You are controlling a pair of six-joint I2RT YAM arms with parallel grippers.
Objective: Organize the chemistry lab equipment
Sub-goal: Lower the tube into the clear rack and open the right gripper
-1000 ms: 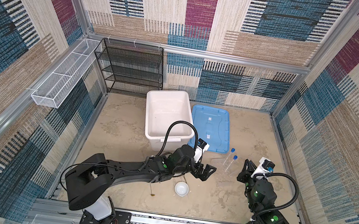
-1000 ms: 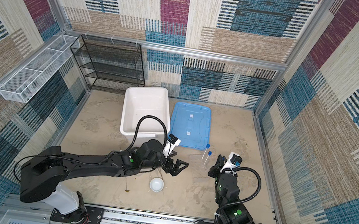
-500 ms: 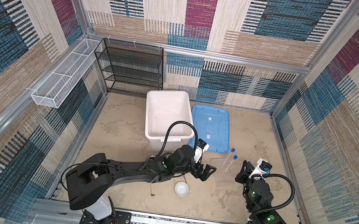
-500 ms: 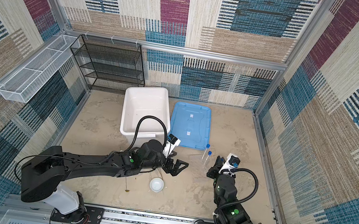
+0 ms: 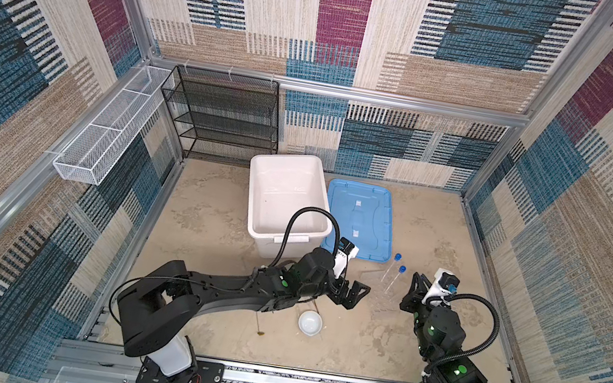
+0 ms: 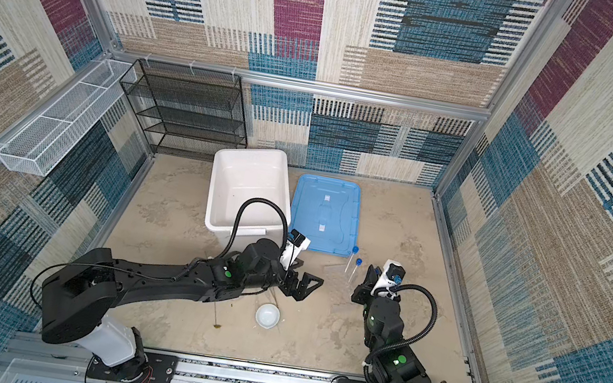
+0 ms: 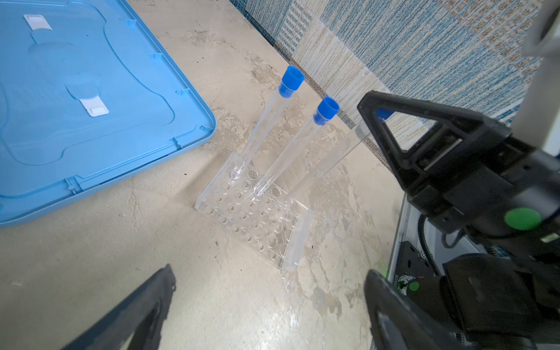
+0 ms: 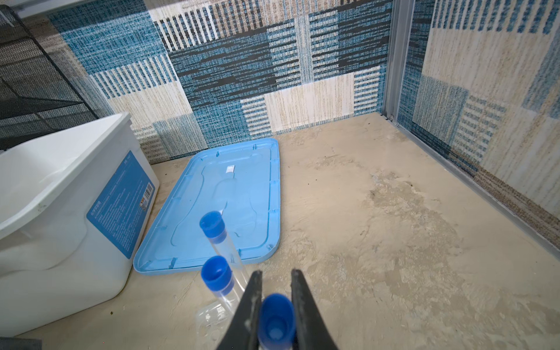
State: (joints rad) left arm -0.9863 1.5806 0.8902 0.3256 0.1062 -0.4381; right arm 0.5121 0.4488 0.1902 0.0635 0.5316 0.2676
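The right hand (image 8: 277, 272) is closed on the third tube (image 8: 277, 321) and grips it just under its blue cap. This tube is tilted, with its lower end at the clear rack (image 7: 257, 218); I cannot tell if it sits in a hole. The first tube (image 7: 263, 121) and the second tube (image 7: 291, 154) stand tilted in the rack, near the corner of the blue lid (image 7: 91, 91). The left hand (image 5: 354, 296) is wide open and empty, above the tabletop (image 5: 206, 226) and near the rack. The white dish (image 5: 310, 322) lies below this hand in both top views. The rod (image 5: 260, 324) lies near the dish, partly under the left arm. The white box (image 5: 287, 197) stands beside the lid.
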